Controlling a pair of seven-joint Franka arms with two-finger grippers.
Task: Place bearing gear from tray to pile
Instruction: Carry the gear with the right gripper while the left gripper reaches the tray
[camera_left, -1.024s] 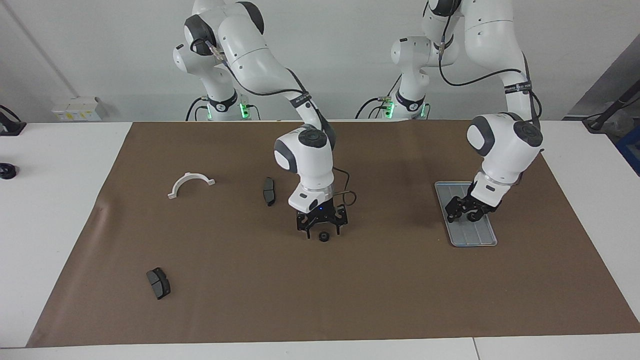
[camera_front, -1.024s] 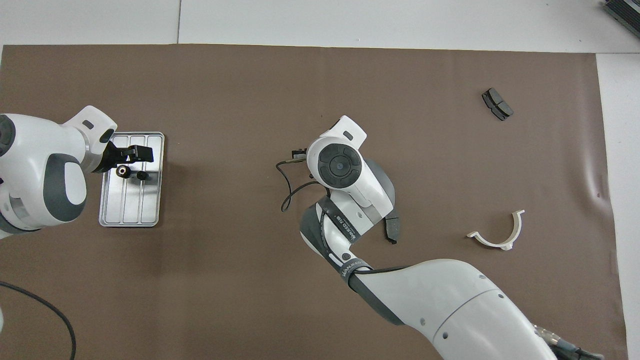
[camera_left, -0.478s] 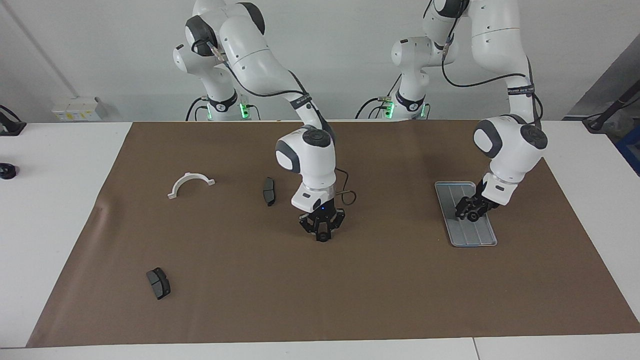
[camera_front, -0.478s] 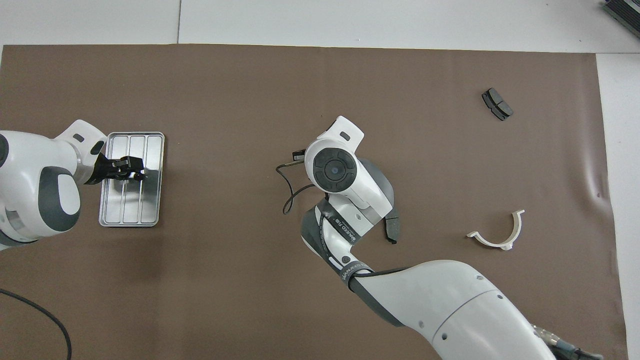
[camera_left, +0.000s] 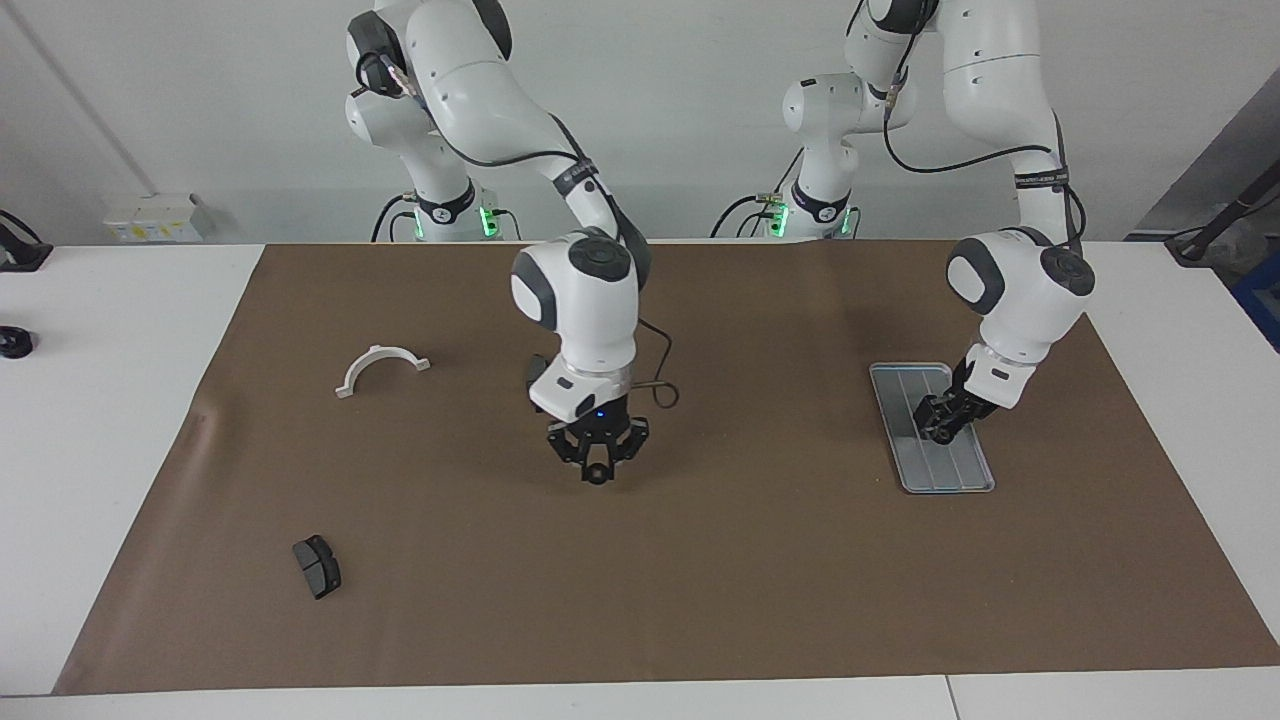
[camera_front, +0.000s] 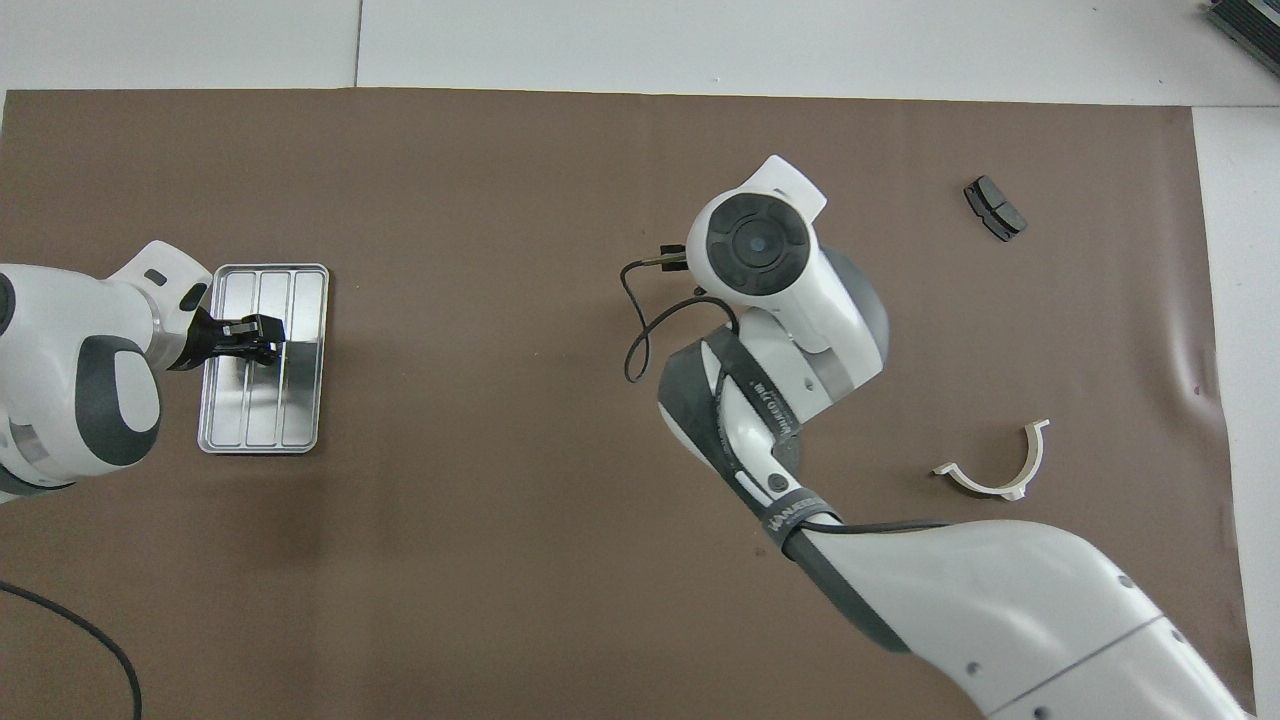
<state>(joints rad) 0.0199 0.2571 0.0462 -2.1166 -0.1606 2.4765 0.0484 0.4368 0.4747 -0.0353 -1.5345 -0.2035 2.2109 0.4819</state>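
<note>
When gripping on the tray (camera_left: 968, 478): close squarely across the small black tray gear (camera_left: 942, 434), lift straight up clear of the raised rim, only then travel sideways.
Left gripper (camera_left: 938, 430): low over the tray's middle, fingertips part open around the tray gear, not yet lifted off the metal.
Right gripper (camera_left: 597, 470): raised over the middle of the brown mat (camera_left: 700, 600), clamped on a second one, the carried gear (camera_left: 597, 475); hidden under the wrist in the overhead view.
Pile: none visible on the mat; probably to be started near the mat's right side in the overhead view.
Tray position: flat on the mat, toward the left arm's end.
Tray long axis: running from nearer the robots to farther, grooves along it.
Gears: round, no long axis; direction of the hole, cannot tell.
</note>
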